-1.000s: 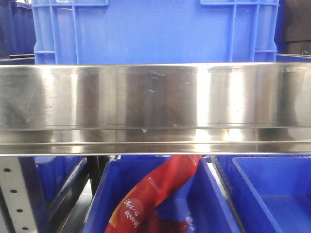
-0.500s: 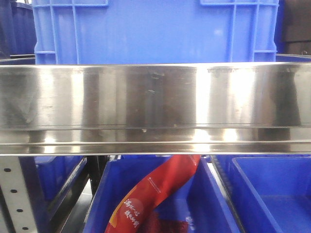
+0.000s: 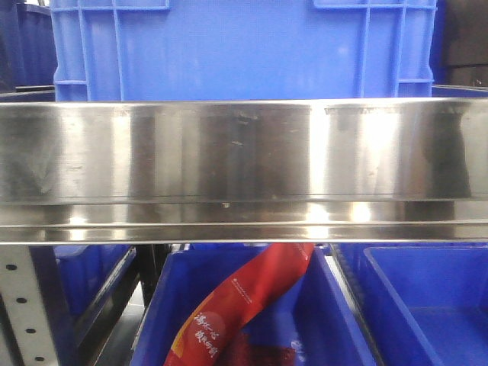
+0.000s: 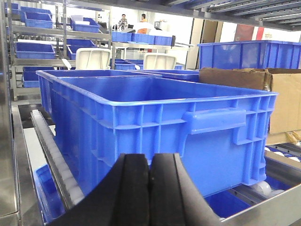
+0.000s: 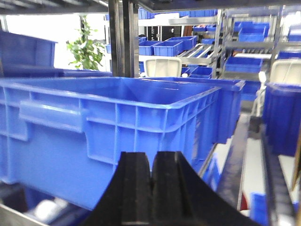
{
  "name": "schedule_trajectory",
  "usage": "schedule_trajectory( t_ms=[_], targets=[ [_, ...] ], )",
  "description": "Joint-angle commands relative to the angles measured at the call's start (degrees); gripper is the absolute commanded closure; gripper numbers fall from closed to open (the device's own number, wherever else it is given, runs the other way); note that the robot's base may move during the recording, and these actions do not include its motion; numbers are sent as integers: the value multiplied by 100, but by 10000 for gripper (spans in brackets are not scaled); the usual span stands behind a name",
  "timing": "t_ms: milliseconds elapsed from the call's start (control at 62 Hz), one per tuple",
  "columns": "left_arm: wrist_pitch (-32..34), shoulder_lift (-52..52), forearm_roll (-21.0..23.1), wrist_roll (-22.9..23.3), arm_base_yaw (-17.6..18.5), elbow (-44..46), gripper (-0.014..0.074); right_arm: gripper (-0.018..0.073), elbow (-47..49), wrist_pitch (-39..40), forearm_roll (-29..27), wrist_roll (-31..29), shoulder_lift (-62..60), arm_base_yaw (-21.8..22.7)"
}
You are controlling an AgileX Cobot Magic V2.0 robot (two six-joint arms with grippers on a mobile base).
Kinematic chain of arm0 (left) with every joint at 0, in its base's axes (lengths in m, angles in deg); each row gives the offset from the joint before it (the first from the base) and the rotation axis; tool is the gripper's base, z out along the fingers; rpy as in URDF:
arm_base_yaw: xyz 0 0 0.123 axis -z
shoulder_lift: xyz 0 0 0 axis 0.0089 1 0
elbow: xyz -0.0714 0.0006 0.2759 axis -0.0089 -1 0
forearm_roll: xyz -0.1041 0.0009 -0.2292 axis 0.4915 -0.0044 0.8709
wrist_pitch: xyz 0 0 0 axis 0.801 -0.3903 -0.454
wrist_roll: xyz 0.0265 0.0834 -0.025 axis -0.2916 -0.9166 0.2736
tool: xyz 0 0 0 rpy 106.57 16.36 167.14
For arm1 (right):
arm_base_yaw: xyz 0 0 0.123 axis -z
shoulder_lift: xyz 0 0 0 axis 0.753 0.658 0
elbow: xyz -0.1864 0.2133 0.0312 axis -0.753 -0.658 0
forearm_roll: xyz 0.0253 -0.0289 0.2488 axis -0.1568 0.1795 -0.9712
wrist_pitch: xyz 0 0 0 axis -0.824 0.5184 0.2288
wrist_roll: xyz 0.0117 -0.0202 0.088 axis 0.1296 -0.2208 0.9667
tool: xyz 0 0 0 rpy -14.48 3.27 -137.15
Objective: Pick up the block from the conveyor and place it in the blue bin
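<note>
Left tool (image 4: 149, 188) and right tool (image 5: 151, 188) both closed, empty, facing a blue bin (image 4: 155, 117) on a steel rail (image 3: 244, 152).

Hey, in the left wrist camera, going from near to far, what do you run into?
Left gripper, shut → big blue bin → white lidded containers → shelves of blue bins → people at the back.

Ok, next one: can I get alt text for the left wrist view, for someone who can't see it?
A large, empty-looking blue bin fills the frame, seen side-on from just behind the closed black left gripper at the bottom edge. A cardboard box sits to its right, with shelves of more blue bins behind.
</note>
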State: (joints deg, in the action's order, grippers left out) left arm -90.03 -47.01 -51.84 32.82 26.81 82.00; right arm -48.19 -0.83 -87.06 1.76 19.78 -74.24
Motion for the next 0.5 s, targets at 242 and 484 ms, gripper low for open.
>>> schedule_trajectory(
  t_ms=[242, 484],
  targets=[
    [114, -37, 48, 5, 19, -7, 708, 721, -1076, 4, 1469, 1309, -760, 960],
    [114, -37, 48, 5, 19, -7, 708, 721, -1922, 138, 1469, 1309, -1660, 1626]
  ],
)
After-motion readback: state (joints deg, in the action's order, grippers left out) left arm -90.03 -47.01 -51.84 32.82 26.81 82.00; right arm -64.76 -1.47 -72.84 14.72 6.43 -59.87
